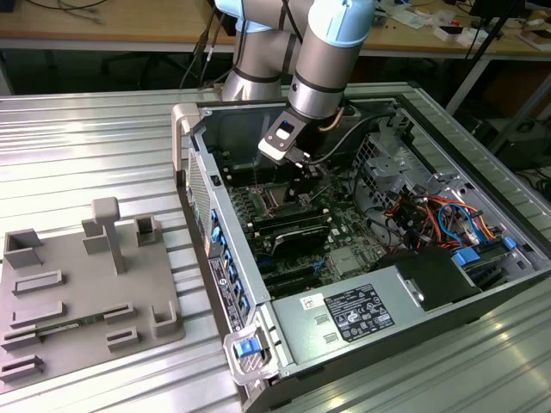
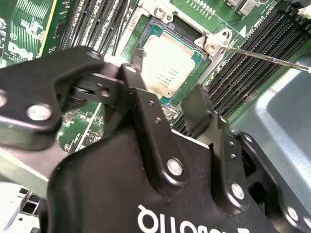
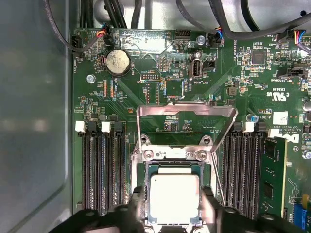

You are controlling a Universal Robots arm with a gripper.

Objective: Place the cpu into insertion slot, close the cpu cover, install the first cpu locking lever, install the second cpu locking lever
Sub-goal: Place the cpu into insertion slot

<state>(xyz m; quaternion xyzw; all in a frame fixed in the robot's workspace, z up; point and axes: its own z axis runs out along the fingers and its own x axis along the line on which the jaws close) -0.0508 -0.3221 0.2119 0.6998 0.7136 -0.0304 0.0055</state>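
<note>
Over the open computer case, the arm bends down from the far side in the exterior view. Its wrist points steeply into the case, and the gripper hangs low above the green motherboard. Both wrist views show what the exterior view hides. The cpu, silvery top upward, sits within the frame of the insertion slot. The black fingers stand at two opposite edges of it, not yet closed against it. Whether the chip is fully seated I cannot tell. In the first wrist view the cpu cover is swung up on its hinge, open, at the slot's far edge. Rows of black memory slots flank it, and a round coin battery lies farther off. The second wrist view shows a thin locking lever angled out free beside the slot's corner.
</note>
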